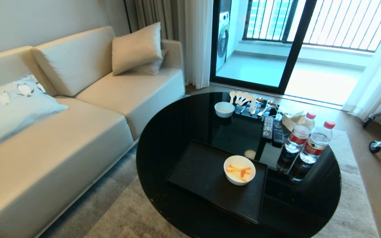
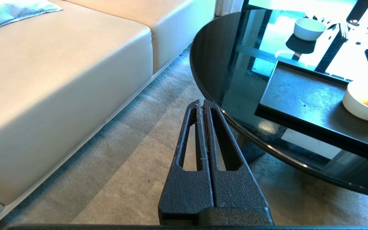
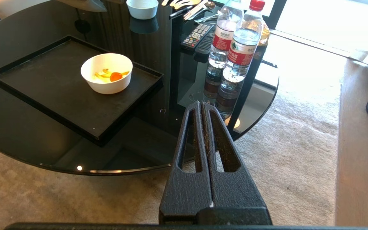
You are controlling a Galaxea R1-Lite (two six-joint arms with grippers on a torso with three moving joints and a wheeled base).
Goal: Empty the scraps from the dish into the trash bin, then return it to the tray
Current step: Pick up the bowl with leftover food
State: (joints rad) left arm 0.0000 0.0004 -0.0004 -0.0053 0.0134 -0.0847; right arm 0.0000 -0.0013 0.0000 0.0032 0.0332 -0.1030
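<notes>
Round black glass table w/ the tray sitting on its near part, around 6 o'clock from the table centre. The dish is on the tray, tucked into the tray's far right corner, roughly 2 o'clock from the tray's middle, upright. The scraps are inside it: a few orange strips plus one round orange slice, clearer in the right wrist view.

Other stuff on the table: a second white bowl way over at 12 o'clock, well apart from the tray, w/ wooden spoons just behind it. Two remotes side by side at abt 1 o'clock, and two water bottles w/ red caps standing touching each other at 3 o'clock, near the tray but not on it. Beige sofa off at 9 o'clock w/ cushions.

Neither arm shows in the head view. Left gripper hangs over the carpet just off the table's edge, fingers pressed together, holding nothing. Right gripper is same deal, fingers together and empty, held well above table height, dish at abt 10 o'clock from its tips and well apart. Can't see the bin in any view.
</notes>
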